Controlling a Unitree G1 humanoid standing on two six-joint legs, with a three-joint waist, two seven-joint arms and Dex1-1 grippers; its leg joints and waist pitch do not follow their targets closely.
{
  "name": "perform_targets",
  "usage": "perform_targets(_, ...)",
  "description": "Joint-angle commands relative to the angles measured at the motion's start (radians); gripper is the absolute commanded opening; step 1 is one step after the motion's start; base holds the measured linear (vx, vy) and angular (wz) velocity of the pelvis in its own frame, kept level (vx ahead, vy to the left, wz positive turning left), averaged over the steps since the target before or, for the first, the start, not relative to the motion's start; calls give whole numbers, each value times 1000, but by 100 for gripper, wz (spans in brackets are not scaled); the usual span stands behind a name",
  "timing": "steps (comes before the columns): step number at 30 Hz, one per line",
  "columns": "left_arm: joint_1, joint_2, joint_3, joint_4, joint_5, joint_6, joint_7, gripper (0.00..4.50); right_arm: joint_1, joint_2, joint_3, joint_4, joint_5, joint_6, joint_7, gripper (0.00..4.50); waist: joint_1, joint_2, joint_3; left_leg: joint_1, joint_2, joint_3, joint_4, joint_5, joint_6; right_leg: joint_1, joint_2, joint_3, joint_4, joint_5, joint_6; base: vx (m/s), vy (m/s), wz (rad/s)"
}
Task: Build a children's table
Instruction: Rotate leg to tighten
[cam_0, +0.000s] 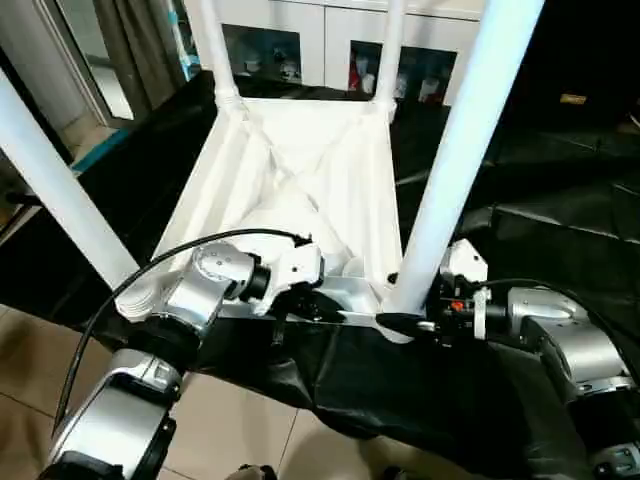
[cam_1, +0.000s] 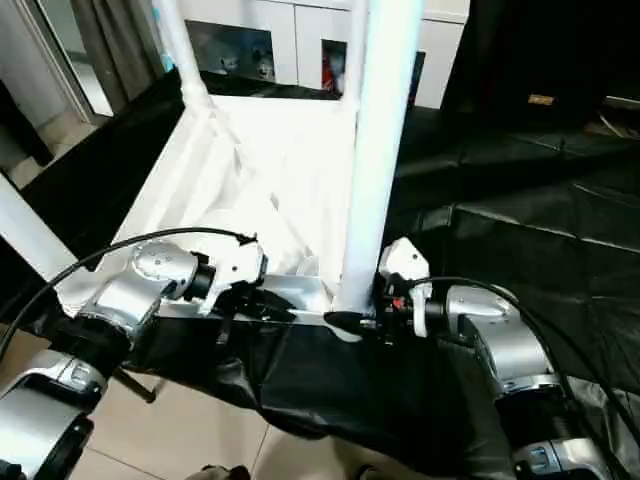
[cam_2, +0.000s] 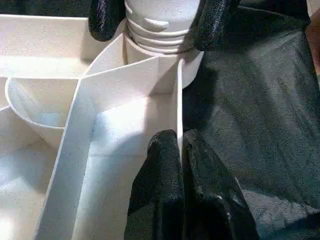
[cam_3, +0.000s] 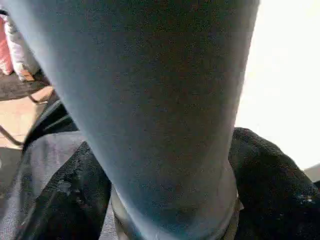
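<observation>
Nearest the camera: two silver forearms, the left arm (cam_0: 190, 300) and the right arm (cam_0: 560, 340), both reaching to the near edge of the table top (cam_0: 300, 180).
Table top: one, white, lying upside down on a black sheet (cam_0: 540, 190), ribbed underside facing up.
Legs counted: four white tube legs stand up from the top's corners: near right leg (cam_0: 455, 160), near left leg (cam_0: 55, 190), far left leg (cam_0: 212, 50), far right leg (cam_0: 390, 50).
Left gripper (cam_2: 180, 150): fingers pressed together on the thin upright rim wall of the table top, just beside the near right corner socket (cam_2: 160, 50).
Right gripper (cam_2: 157, 20): its two black fingers (cam_2: 105, 20) stand apart on either side of the near right leg's ribbed base, close against it; a firm grip cannot be told.
Cable: one black cable (cam_0: 150, 265) arcs over the left arm.
Beyond the table top: one white cabinet (cam_0: 330, 40) with glass doors, small items inside, too small to tell.
Writing: none legible on table, arms or cabinet.
Floor: pale tiles (cam_0: 240, 420) at the sheet's near edge.
</observation>
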Motion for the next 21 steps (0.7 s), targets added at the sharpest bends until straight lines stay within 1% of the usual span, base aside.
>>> perform_targets(1,16,-9,-8,-13,-35,3,-37,0,5,-6,10,-15,3,11,8,320,1,-14,-65,24,46,-18,-62,-214,107,48,-18,19,-43,-180,-259,0,0,0)
perform_targets(2,16,-10,-6,-13,-35,3,-33,0,9,-5,12,-18,4,12,9,320,0,-17,-64,24,45,-17,-62,-212,105,47,-17,19,-44,-182,-257,0,0,0)
perform_targets(3,16,-15,-1,-13,-32,5,-14,0,21,1,20,-28,4,13,6,315,1,-15,-64,24,46,-18,-63,-209,105,47,-18,19,-44,-181,-255,0,0,0)
perform_targets(5,14,-20,3,-11,-29,8,5,0,26,5,21,-32,4,16,-2,299,1,-16,-65,23,45,-18,-62,-198,108,48,-18,19,-42,-167,-256,0,0,0)
perform_targets(6,7,-36,14,-1,-18,17,65,0,36,25,17,-33,-3,23,-44,288,1,-16,-65,23,45,-17,-61,-191,110,47,-17,19,-41,-156,-258,0,0,0)
perform_targets(8,0,-47,19,8,-10,21,103,0,39,39,12,-29,-9,21,-75,279,0,-16,-63,22,45,-17,-64,-210,106,45,-17,19,-45,-186,-253,0,0,0)
perform_targets(9,-22,-78,32,37,8,38,207,0,37,88,-7,3,-40,11,-195,278,-1,-18,-62,23,45,-18,-65,-229,95,44,-18,19,-49,-222,-243,0,0,0)
perform_targets(10,-31,-93,38,50,14,46,249,0,33,110,-15,23,-58,4,-254,278,-6,-18,-60,25,43,-18,-68,-251,77,39,-18,21,-55,-269,-230,0,0,0)
perform_targets(11,-33,-96,40,52,14,47,256,0,32,114,-17,26,-60,4,-264,276,-8,-18,-58,27,41,-18,-69,-270,65,36,-19,21,-60,-302,-223,0,0,0)
perform_targets(12,-39,-109,46,61,15,54,285,0,29,130,-23,41,-70,6,-305,274,-10,-18,-59,28,40,-21,-70,-287,55,37,-20,21,-62,-333,-213,0,0,0)
perform_targets(13,-57,-148,52,82,25,64,359,0,16,187,-48,76,-87,15,-425,274,-15,-21,-57,26,38,-24,-73,-303,41,37,-21,20,-67,-382,-192,0,0,0)
perform_targets(14,-67,-177,54,97,32,76,413,0,6,230,-63,94,-90,21,-501,274,-20,-16,-54,26,37,-26,-76,-319,28,34,-19,20,-71,-413,-174,0,0,0)
perform_targets(15,-72,-196,55,106,37,84,448,0,0,258,-73,104,-91,25,-549,273,-22,-18,-53,28,36,-28,-77,-342,19,31,-20,19,-77,-447,-159,0,0,0)
perform_targets(16,-77,-212,55,114,42,88,481,0,-7,282,-82,114,-91,30,-591,273,-24,-19,-52,28,35,-28,-78,-350,17,30,-19,19,-81,-465,-149,0,0,0)
perform_targets(18,-88,-252,56,131,51,100,556,0,-25,338,-89,136,-96,31,-673,273,-26,-16,-50,33,33,-29,-79,-377,11,23,-19,18,-89,-515,-121,0,0,0)
perform_targets(19,-92,-269,61,137,51,105,578,0,-33,361,-88,142,-103,33,-704,273,-27,-16,-50,32,32,-30,-79,-381,11,24,-18,17,-90,-522,-115,0,0,0)
perform_targets(20,-92,-269,61,137,51,105,578,0,-33,361,-88,142,-103,33,-704,273,-26,-14,-49,32,31,-31,-80,-388,11,22,-17,16,-94,-536,-103,0,0,0)
perform_targets(21,-96,-289,62,146,53,105,599,0,-44,391,-70,147,-126,29,-733,273,-25,-13,-48,34,31,-32,-81,-395,14,20,-17,16,-96,-543,-96,0,0,0)
